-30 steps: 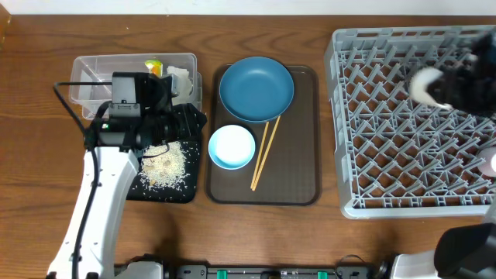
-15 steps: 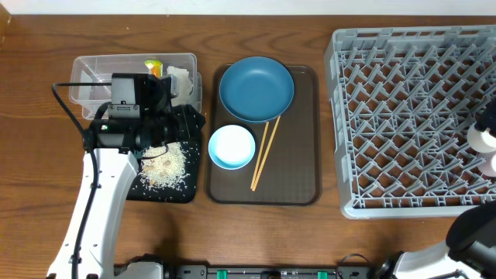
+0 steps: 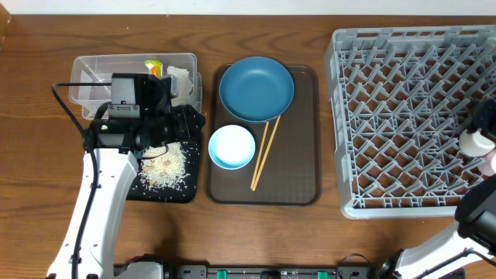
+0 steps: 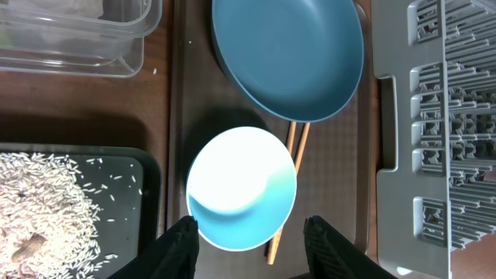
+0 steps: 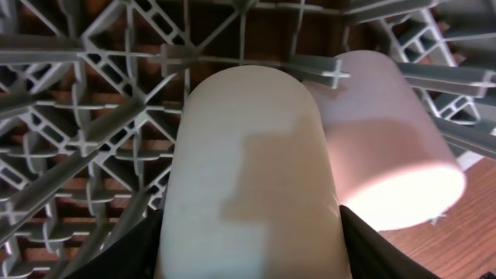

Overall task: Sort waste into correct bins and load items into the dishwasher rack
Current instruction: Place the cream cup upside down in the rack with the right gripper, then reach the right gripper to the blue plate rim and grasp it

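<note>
We count two bowls, the big bowl (image 3: pixel 256 87) and the small bowl (image 3: pixel 232 146); two cups, the pale cup (image 5: pixel 248 178) and the pink cup (image 5: pixel 387 151); two chopsticks (image 3: pixel 262 155); one tub (image 3: pixel 84 84); one black tray (image 3: pixel 187 195); one brown tray (image 3: pixel 298 167); one rack (image 3: pixel 403 116).

Dark blue bowl (image 3: pixel 256 89), light blue bowl (image 3: pixel 232 146), chopsticks (image 3: pixel 263 155) alongside, pale cup (image 5: pixel 248 178) beside pink cup (image 5: pixel 387 155) in rack (image 5: pixel 77 116)

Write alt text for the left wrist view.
The left gripper, jaws open, hovers over a small light blue bowl on a brown tray. A dark blue bowl sits beyond it, chopsticks alongside; a black tray of rice and a clear tub lie to one side, the grey rack to the other.
</note>
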`<state>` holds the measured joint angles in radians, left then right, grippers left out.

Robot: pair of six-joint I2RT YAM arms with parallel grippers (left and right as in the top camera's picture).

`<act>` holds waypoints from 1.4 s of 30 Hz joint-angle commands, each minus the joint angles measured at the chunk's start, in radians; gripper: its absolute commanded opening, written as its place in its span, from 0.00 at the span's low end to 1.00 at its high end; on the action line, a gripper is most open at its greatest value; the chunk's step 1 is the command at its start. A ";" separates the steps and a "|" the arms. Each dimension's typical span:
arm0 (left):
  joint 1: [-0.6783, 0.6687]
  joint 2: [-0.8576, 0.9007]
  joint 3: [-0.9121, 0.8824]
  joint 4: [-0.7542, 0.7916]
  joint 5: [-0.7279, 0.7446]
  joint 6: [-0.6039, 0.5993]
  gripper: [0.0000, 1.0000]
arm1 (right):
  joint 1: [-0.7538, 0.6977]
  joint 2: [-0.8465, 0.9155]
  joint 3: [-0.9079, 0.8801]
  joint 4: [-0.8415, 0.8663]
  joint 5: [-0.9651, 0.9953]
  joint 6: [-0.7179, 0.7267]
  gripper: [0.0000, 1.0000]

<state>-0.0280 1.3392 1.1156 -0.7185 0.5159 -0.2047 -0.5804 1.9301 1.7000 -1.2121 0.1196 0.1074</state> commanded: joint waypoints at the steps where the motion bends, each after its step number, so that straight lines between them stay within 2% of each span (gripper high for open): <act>1: 0.000 -0.007 0.008 -0.003 -0.012 0.018 0.47 | -0.014 0.019 0.013 -0.011 -0.009 0.019 0.25; 3: 0.000 -0.007 0.008 -0.003 -0.012 0.018 0.47 | -0.014 0.023 0.012 -0.012 -0.024 0.019 0.48; 5: 0.000 -0.007 0.008 -0.003 -0.012 0.018 0.47 | -0.014 0.023 0.012 -0.011 -0.027 0.019 0.59; 11: 0.000 -0.007 0.008 -0.004 -0.012 0.018 0.48 | -0.014 0.011 0.024 -0.013 -0.089 0.019 0.75; 18: 0.000 -0.007 0.008 -0.011 -0.012 0.018 0.48 | -0.010 -0.052 0.100 -0.042 -0.142 0.018 0.78; 24: 0.000 -0.006 0.008 -0.029 -0.018 0.018 0.48 | 0.051 -0.143 0.125 -0.001 -0.470 -0.034 0.76; 27: 0.000 -0.006 0.008 -0.061 -0.076 0.017 0.48 | 0.128 -0.164 0.125 0.026 -0.544 -0.038 0.76; 34: 0.000 -0.006 0.008 -0.159 -0.201 0.018 0.49 | 0.400 -0.153 0.116 0.118 -0.531 -0.038 0.76; 42: 0.000 -0.006 0.008 -0.171 -0.215 0.018 0.49 | 0.730 -0.088 0.116 0.259 -0.285 -0.004 0.77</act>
<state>-0.0280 1.3392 1.1160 -0.8871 0.3283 -0.2043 0.0711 1.7966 1.8145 -0.9668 -0.2920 0.0872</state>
